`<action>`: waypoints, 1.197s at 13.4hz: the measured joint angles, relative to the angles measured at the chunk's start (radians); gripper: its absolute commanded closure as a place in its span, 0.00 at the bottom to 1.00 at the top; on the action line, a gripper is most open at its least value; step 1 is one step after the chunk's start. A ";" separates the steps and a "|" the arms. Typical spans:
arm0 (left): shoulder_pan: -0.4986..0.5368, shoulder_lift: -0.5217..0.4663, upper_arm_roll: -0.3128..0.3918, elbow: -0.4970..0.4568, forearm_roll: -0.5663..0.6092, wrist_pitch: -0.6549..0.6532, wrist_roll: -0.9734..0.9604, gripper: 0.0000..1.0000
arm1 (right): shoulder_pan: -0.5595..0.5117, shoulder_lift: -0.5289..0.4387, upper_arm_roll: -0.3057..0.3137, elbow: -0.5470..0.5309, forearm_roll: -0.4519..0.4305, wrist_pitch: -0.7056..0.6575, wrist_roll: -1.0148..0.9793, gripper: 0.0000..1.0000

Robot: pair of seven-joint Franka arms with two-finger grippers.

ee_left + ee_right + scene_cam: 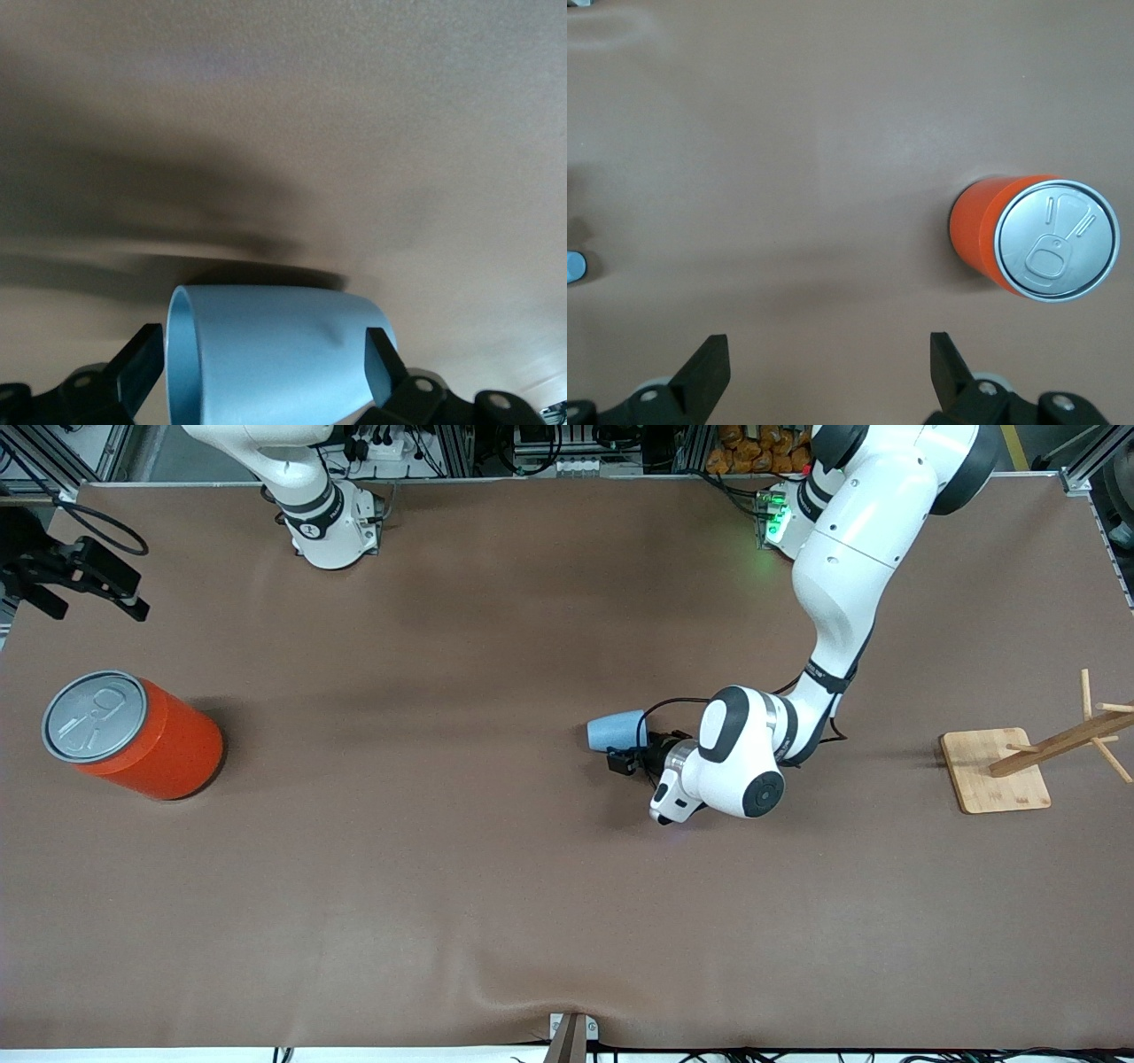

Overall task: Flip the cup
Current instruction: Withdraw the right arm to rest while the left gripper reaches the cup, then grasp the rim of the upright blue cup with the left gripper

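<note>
Lying on its side near the bench [496, 886] middle, the cup [617, 732] sits between our left claw [636, 755] fingers, not yet gripped, its axis pointing toward the right arm's end. Our right claw [828, 376] waits released above the orange can [133, 735].

Brown table [443, 912], aluminium frame [1094, 460] at edges

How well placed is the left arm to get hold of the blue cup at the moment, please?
Probably well placed, yes: the left gripper already has a finger on each side of the cup, which lies on its side. Nothing stands between them. The fingers don't press it yet.
</note>
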State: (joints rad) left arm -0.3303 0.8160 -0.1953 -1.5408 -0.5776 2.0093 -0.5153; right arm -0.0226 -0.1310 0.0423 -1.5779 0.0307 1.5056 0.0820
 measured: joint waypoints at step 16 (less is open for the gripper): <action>-0.005 -0.004 0.000 0.033 -0.013 0.000 -0.158 1.00 | 0.000 0.037 -0.046 0.053 0.015 -0.031 -0.006 0.00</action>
State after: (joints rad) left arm -0.3353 0.8124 -0.1958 -1.5079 -0.5905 2.0096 -0.6737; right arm -0.0223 -0.0943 -0.0041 -1.5253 0.0457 1.4742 0.0761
